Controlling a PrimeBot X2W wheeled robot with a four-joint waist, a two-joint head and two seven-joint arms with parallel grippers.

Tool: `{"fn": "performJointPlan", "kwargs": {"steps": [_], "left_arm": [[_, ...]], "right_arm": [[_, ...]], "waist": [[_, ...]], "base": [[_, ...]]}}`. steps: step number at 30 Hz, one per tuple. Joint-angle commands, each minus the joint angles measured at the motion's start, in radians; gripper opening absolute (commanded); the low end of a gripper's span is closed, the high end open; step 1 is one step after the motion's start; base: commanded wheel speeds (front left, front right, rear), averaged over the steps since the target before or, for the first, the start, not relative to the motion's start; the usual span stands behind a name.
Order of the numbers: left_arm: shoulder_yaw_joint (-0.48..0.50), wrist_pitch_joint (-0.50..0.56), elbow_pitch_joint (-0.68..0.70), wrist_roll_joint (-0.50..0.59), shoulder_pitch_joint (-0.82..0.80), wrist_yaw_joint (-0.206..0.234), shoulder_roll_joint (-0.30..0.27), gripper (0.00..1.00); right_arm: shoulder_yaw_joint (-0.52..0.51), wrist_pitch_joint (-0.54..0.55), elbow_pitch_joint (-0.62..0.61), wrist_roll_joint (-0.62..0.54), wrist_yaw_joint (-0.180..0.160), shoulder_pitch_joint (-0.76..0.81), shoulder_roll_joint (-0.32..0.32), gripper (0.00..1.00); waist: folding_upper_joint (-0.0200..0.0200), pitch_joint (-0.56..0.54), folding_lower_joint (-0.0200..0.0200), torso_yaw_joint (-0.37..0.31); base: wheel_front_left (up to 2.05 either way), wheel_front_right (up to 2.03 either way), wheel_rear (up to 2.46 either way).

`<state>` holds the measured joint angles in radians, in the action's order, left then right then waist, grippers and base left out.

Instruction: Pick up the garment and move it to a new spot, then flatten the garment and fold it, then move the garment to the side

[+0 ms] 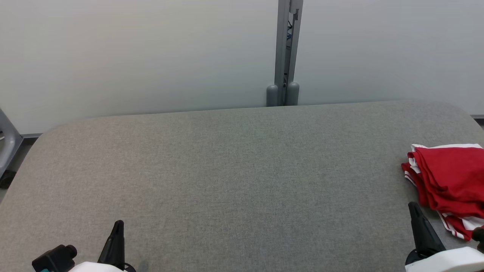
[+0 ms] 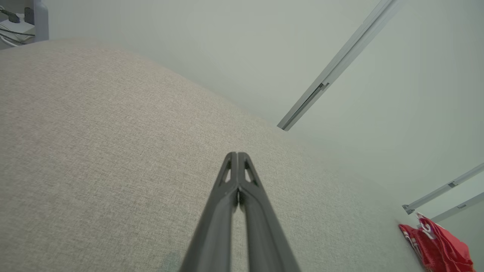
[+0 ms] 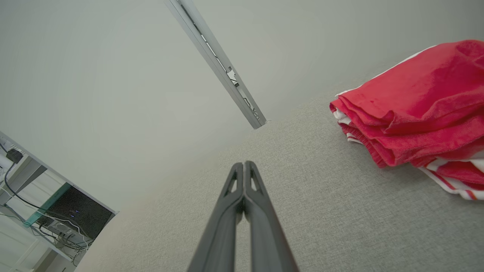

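Observation:
The garment is red with white stripes and lies folded in a loose stack at the right edge of the grey table. It also shows as the garment at the upper right of the right wrist view and the garment at the lower right of the left wrist view. My right gripper hovers just left of the garment's near corner, shut and empty, seen as the right gripper. My left gripper sits at the table's near left, shut with nothing in it, seen as the left gripper.
A pale wall stands behind the table with a grey post at its middle. A desk with cables and equipment lies off the table's left end. A grey frame piece stands at the far left.

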<state>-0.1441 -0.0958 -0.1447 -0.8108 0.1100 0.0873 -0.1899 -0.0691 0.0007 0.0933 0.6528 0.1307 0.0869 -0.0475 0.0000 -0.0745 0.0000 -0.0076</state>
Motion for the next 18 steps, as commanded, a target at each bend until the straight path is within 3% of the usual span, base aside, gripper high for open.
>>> {"fn": "performJointPlan", "kwargs": {"steps": [1,18], "left_arm": [[0.016,0.006,0.006,-0.032,-0.037,-0.012,-0.003,0.0],[0.071,0.052,-0.018,-0.232,-0.084,-0.065,0.027,0.0]], "right_arm": [[-0.007,0.006,-0.005,0.039,0.0,-0.03,-0.006,0.0],[-0.017,0.033,0.034,0.271,0.0,-0.074,-0.006,0.0]], "waist": [[0.0,0.001,0.0,0.0],[0.0,0.015,0.0,0.002]], "base": [[0.0,0.0,0.0],[0.0,0.0,0.0]]}}
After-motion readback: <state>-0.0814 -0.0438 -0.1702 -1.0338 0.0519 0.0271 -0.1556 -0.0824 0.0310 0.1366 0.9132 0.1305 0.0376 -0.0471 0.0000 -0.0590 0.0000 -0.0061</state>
